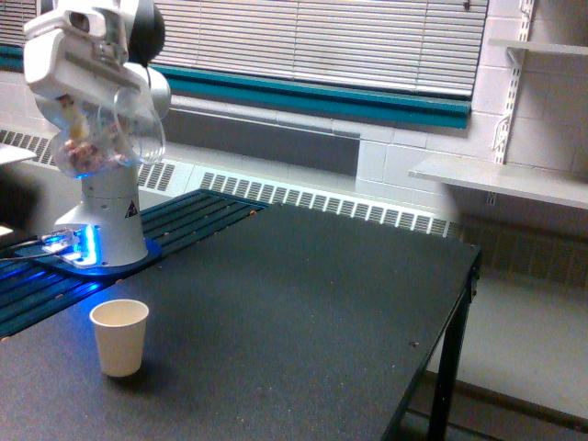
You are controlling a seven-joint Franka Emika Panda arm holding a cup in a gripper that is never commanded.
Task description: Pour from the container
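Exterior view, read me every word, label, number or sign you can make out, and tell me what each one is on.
No text can be read.
Robot base: a small triangular warning sticker, its symbol too small to read.
Paper cup: plain, no print.
Clear container held at the pincer: no label visible.
Table, window blinds and wall shelves: no writing visible.

Single exterior view, standing height, slightly above the worktop [303, 303], looking across it toward the window blinds [340, 41]; arm base [103, 220] at view's left, mid-distance.
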